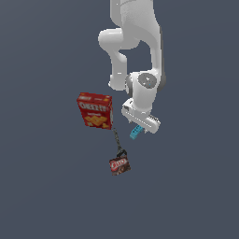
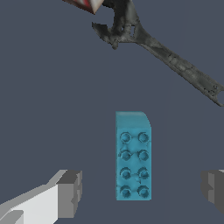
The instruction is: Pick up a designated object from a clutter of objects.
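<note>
Here the gripper (image 2: 141,192) hangs with its two fingers spread wide apart, one grey pad (image 2: 70,192) at the lower left of the wrist view and the other at the lower right edge, neither touching anything. The cyan brick (image 2: 133,156) lies flat on the dark grey floor (image 2: 43,109) between those fingers, nearer the middle of the gap than either pad, studs up in two rows of four, its long side running up and down the frame; bare floor shows on both sides of it. In the exterior view the gripper (image 1: 140,128) sits just right of centre, and the cyan brick (image 1: 136,130) pokes out from below the white hand as a small slanted sliver. No open container shows in either view; the closed packages are all that resemble one. Outward from there, the thin dark adjustable wrench (image 1: 117,140) runs from beside the brick diagonally down toward the small Jell-O box (image 1: 120,165), which sits below centre, the wrench's lower end touching or just meeting its top. The red Cheez-It box (image 1: 95,110) lies left of the gripper, well apart from the brick, its lower right corner close to the wrench's upper end. In the wrist view the wrench crosses the upper right, with a red and white corner (image 2: 85,4), too little in frame to identify, at the top edge.
</note>
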`<state>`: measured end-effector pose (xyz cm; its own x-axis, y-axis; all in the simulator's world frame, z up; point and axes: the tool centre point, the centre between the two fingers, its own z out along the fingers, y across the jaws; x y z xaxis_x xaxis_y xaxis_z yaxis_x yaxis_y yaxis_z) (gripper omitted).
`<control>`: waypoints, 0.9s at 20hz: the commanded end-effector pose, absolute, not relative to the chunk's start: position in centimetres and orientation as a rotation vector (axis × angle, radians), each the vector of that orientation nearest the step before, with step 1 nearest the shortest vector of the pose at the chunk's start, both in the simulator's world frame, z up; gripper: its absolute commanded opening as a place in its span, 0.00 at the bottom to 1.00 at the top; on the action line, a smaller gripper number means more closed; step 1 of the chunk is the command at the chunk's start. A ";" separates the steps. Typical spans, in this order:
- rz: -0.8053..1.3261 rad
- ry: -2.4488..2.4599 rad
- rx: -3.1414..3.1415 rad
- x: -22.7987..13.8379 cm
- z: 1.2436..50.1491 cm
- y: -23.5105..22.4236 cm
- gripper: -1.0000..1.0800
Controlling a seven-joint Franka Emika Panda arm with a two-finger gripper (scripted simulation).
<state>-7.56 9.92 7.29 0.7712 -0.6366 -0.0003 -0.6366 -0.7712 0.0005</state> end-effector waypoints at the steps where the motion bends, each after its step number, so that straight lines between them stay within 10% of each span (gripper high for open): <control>1: -0.001 -1.063 2.956 -7.6 7.3 9.9 0.96; 18: 0.000 -1.067 2.955 -7.7 2.4 9.9 0.96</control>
<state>-7.72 9.92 2.77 0.7694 -0.6388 -0.0007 -0.6388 -0.7694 0.0009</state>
